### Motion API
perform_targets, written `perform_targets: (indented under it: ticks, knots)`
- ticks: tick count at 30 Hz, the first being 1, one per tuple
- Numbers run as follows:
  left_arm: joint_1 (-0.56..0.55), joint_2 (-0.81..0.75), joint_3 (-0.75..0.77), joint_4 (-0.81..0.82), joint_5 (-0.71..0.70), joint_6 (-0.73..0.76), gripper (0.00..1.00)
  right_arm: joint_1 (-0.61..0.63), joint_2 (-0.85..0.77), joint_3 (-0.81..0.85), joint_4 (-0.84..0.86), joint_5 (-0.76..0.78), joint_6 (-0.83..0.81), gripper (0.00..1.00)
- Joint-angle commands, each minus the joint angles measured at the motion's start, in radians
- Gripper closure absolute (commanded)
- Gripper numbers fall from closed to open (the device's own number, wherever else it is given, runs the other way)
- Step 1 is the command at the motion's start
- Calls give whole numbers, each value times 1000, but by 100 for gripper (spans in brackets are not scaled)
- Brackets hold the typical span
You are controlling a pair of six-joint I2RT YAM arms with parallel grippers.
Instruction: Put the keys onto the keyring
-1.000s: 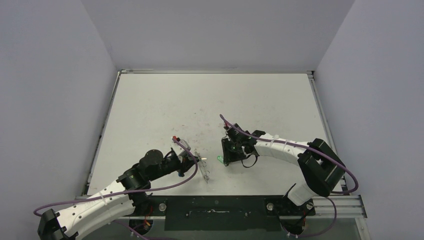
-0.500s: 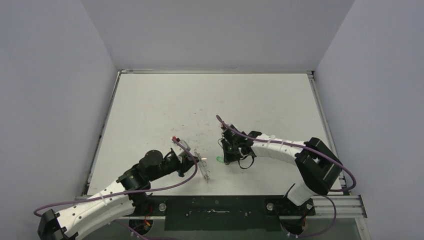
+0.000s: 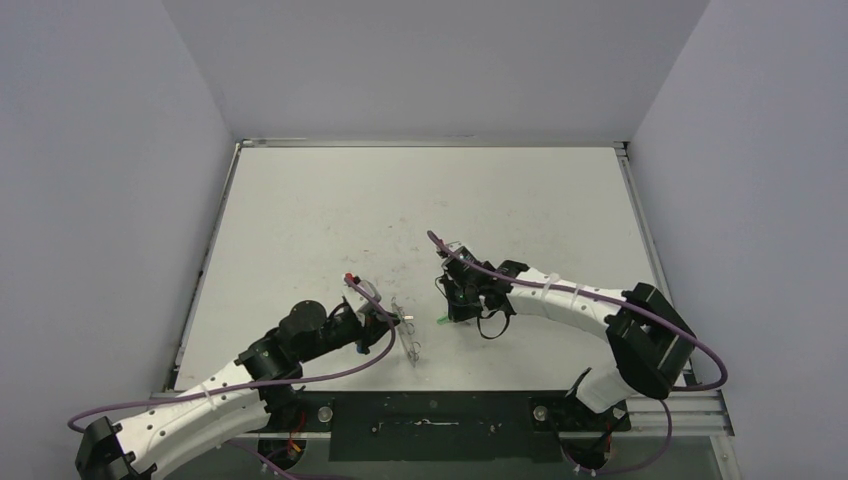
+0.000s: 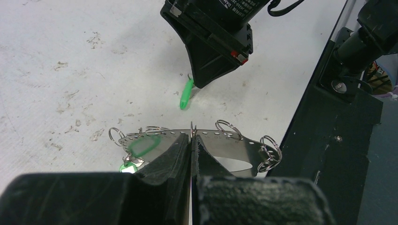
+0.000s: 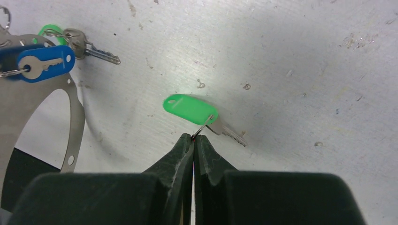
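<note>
Blue key point(image 5: 44, 63), right wrist view only.

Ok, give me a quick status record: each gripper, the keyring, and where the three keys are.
left gripper: shut on the keyring rim
right gripper: shut on the loose green key, by its small ring
loose green key: apart from keyring, not yet on it
blue key: at keyring rim
other green key: beside blue key, at rim
</note>
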Motion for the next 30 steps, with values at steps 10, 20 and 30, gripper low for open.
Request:
perform_targets:
  ticks: [10, 20, 30]
  knots:
    - [3, 58, 2, 112, 53, 11, 100, 8, -195, -23, 106, -78, -230, 100]
    - [3, 133, 10, 175, 97, 37, 100, 7, -273, 31, 126, -238, -380, 100]
    - [3, 115, 22, 157, 107, 67, 100, 7, -339, -14, 94, -412, -534, 100]
